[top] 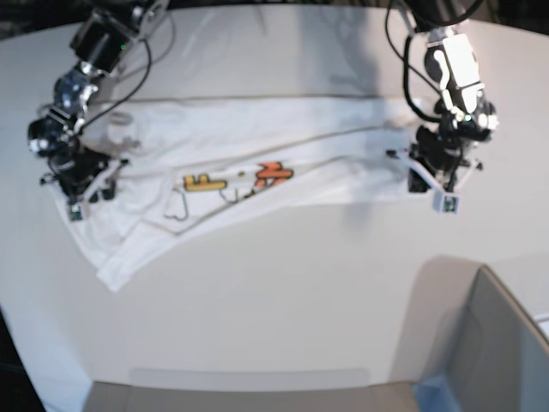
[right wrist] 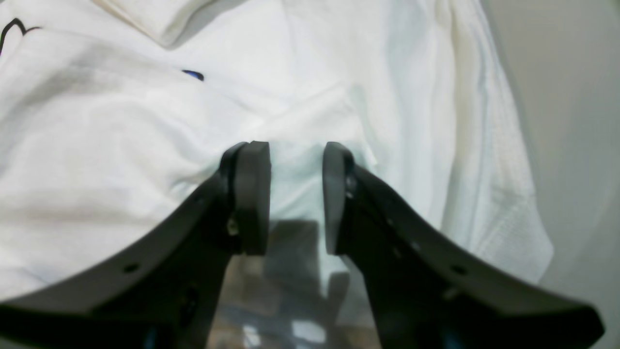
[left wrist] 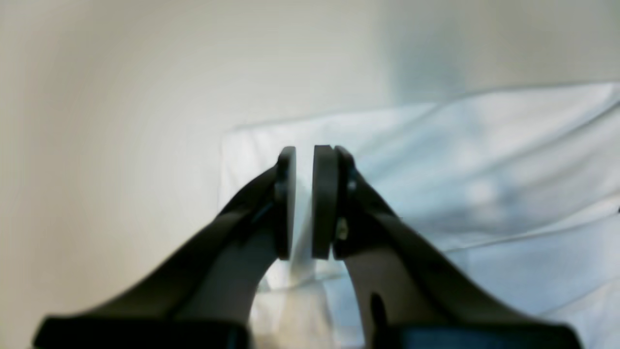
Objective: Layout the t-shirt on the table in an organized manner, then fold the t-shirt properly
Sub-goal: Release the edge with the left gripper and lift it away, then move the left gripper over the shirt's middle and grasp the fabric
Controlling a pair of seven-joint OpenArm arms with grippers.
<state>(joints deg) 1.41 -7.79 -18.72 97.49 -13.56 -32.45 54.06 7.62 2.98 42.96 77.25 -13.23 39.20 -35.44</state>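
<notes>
Two grippers at opposite ends of the t-shirt (top: 257, 163), stretched across the far table (top: 300, 283): left gripper (left wrist: 304, 203) nearly shut above hem, right gripper (right wrist: 295, 198) half-spread above cloth. Laying-out stage; next, presumably, opening the left gripper.

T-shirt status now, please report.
Left claw nearly shut above t-shirt edge. Right claw above cloth, part open. Shirt rumpled on table. Nothing blocking.

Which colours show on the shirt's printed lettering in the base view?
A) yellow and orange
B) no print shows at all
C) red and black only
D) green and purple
A: on the t-shirt, stretched across the table between the two arms, a yellow letter and orange letters show near its middle fold.
</notes>
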